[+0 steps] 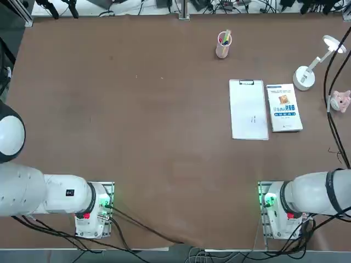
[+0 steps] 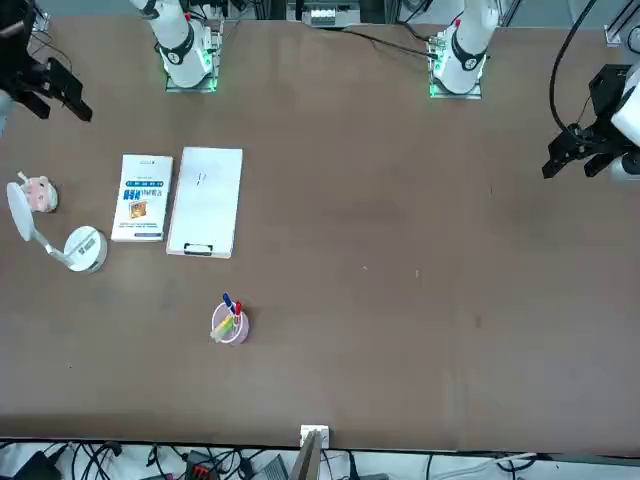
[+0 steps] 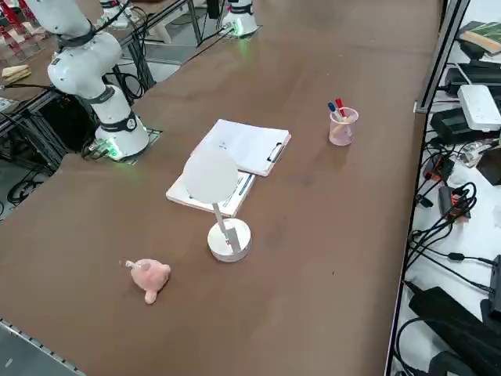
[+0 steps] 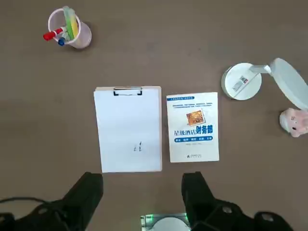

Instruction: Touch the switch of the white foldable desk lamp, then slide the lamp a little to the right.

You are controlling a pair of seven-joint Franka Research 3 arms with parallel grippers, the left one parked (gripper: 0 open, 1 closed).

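So I am still at the start of this job, I think. My right gripper [image 4: 142,192] hangs high over my side of the table, and its two dark fingers [image 4: 197,190] are spread wide with nothing between them. It is well apart from everything I need.

Going out from me, first come two flat things lying side by side: a white clipboard [image 4: 128,129] with a sheet of paper on it, and a little book [image 4: 193,126] with a blue and white cover. They sit just beside each other.

Past the book, off to my right, stands the white lamp [image 1: 305,77]. Its round base [image 4: 241,81] sits flat on the brown table [image 1: 137,137], a thin arm slants up from it, and the flat oval head [image 4: 290,82] sticks out over the table toward the edge. A small pink toy pig [image 3: 148,276] lies near the base, on the edge side.

No touch on the switch has happened yet, by my guess. I cannot tell from here where the switch is; there is a small marking on the base that may be it. Next I should bring the gripper over the book and down to the base, and press gently. Then comes a small push to the right, and the pig is close on that side, so I must go slow.

Farthest out is a pink cup [image 1: 223,46], standing up, well apart from the lamp. It holds a few pens [image 4: 62,30]: I see red, blue and yellow-green.
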